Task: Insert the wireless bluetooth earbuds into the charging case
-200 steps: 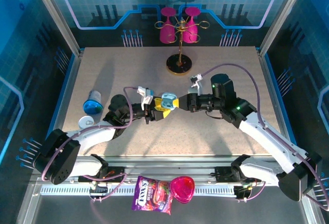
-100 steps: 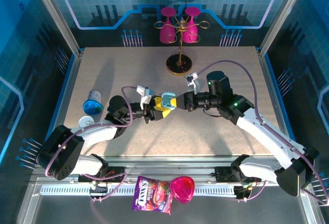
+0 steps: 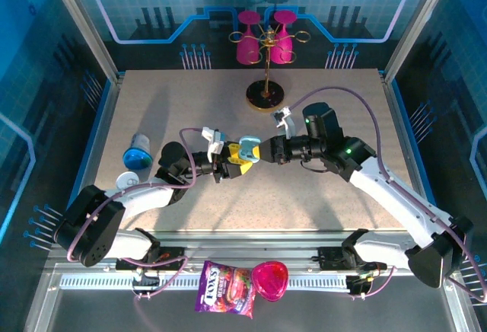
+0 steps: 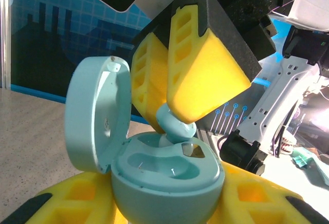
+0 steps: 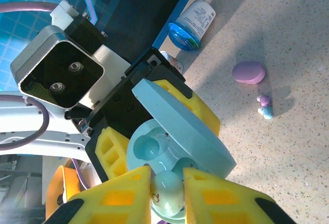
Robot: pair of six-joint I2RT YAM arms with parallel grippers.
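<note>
While my left jaws clamp the open case (image 4: 164, 188), my right jaws pinch an earbud (image 4: 175, 127) right against it.

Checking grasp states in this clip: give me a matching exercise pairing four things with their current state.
1. pale blue charging case
2. pale blue earbud
3. lilac case
4. blue-capped bottle

a. lying on its side
b. lid open, held by left gripper
c. lid shut, beside loose buds
d. pinched by right gripper

Pairs: 1-b, 2-d, 3-c, 4-a
</note>
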